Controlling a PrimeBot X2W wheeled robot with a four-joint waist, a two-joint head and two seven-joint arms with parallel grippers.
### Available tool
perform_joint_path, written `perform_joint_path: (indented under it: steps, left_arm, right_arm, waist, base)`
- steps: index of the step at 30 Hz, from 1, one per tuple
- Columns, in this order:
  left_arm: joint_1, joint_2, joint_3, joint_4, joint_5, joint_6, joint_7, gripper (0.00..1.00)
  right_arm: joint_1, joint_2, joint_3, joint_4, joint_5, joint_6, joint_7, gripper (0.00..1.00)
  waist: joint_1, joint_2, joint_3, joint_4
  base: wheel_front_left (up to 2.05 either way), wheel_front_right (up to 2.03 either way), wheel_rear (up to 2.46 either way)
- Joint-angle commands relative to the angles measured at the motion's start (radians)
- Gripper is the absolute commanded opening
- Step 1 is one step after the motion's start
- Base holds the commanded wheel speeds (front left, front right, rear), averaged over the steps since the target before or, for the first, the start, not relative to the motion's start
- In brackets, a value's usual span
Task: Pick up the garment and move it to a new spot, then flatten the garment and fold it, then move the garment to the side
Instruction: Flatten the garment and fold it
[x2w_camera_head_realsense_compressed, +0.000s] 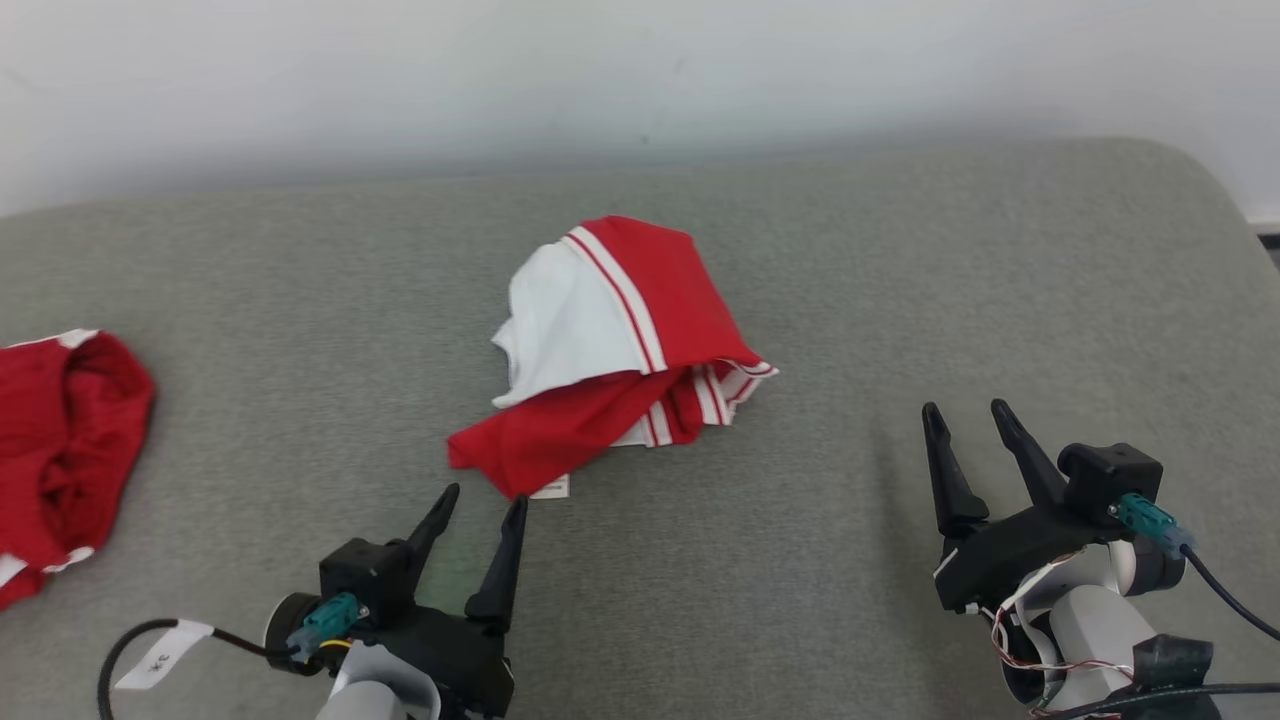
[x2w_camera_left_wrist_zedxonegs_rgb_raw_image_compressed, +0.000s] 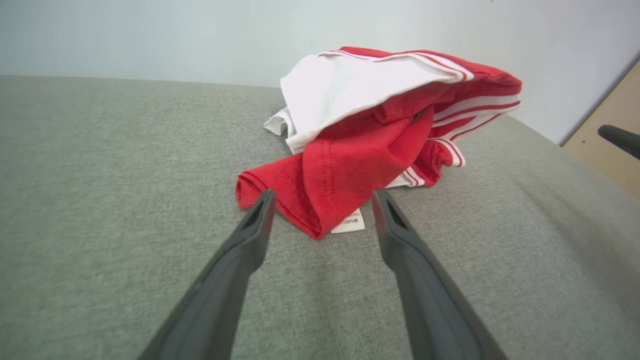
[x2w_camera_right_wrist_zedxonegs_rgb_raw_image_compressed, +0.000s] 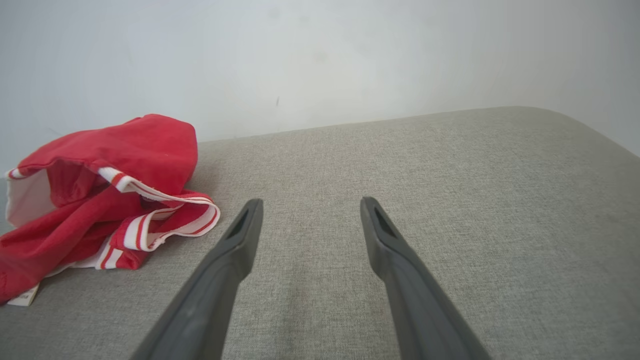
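A crumpled red and white garment (x2w_camera_head_realsense_compressed: 620, 350) with striped trim lies in a heap at the middle of the grey cushioned surface (x2w_camera_head_realsense_compressed: 850, 280). Its near red corner and a small white label (x2w_camera_head_realsense_compressed: 551, 488) point toward my left gripper (x2w_camera_head_realsense_compressed: 484, 500), which stands open just short of that corner, touching nothing. In the left wrist view the garment (x2w_camera_left_wrist_zedxonegs_rgb_raw_image_compressed: 370, 130) lies just beyond the left gripper (x2w_camera_left_wrist_zedxonegs_rgb_raw_image_compressed: 322, 197), the red corner between the fingertips. My right gripper (x2w_camera_head_realsense_compressed: 968, 412) is open well to the garment's right, over bare cushion. The right wrist view has the garment (x2w_camera_right_wrist_zedxonegs_rgb_raw_image_compressed: 100, 190) at the far left of the open right gripper (x2w_camera_right_wrist_zedxonegs_rgb_raw_image_compressed: 310, 202).
A second red garment (x2w_camera_head_realsense_compressed: 65, 440) with white trim lies bunched at the left edge of the surface. A pale wall (x2w_camera_head_realsense_compressed: 640, 80) runs behind the cushion. The cushion's rounded right corner (x2w_camera_head_realsense_compressed: 1200, 190) drops off near a wooden floor (x2w_camera_left_wrist_zedxonegs_rgb_raw_image_compressed: 610, 140). Cables hang from both wrists.
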Motion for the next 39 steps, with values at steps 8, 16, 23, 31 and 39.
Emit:
perform_joint_path:
  steps: [8, 16, 23, 31, 39]
  left_arm:
    - [-0.062, 0.001, 0.072, 0.106, 0.024, 0.003, -0.002, 1.0]
    - [-0.103, 0.001, 0.147, 0.164, 0.045, -0.015, -0.001, 0.0]
    - [-0.09, 0.001, 0.176, -0.091, 0.117, -0.033, -0.002, 0.0]
    - [-0.135, 0.001, 0.069, -0.299, 0.095, -0.044, -0.002, 0.0]
    - [-0.243, 0.001, -0.052, -0.289, 0.011, -0.017, -0.002, 0.0]
  right_arm:
    - [0.02, 0.034, -0.027, -0.051, -0.033, -0.001, -0.001, 1.0]
    - [0.031, 0.051, -0.057, -0.067, -0.045, -0.001, -0.001, 1.0]
    - [0.057, 0.054, -0.092, -0.06, -0.054, -0.001, -0.001, 1.0]
    - [0.084, 0.074, -0.079, -0.025, -0.05, -0.001, -0.001, 1.0]
    - [0.104, 0.108, -0.061, -0.001, -0.032, -0.001, -0.001, 1.0]
  waist:
    - [0.0, -0.0001, 0.091, -0.149]
    - [0.0, -0.0001, 0.116, -0.2]
    - [0.0, -0.0001, 0.091, -0.164]
    - [0.0, -0.0001, 0.014, -0.071]
    - [0.0, -0.0001, -0.053, -0.048]
  base:
    - [0.0, 0.0, 0.0]
    - [0.0, 0.0, 0.0]
    - [0.0, 0.0, 0.0]
    - [0.0, 0.0, 0.0]
    - [0.0, 0.0, 0.0]
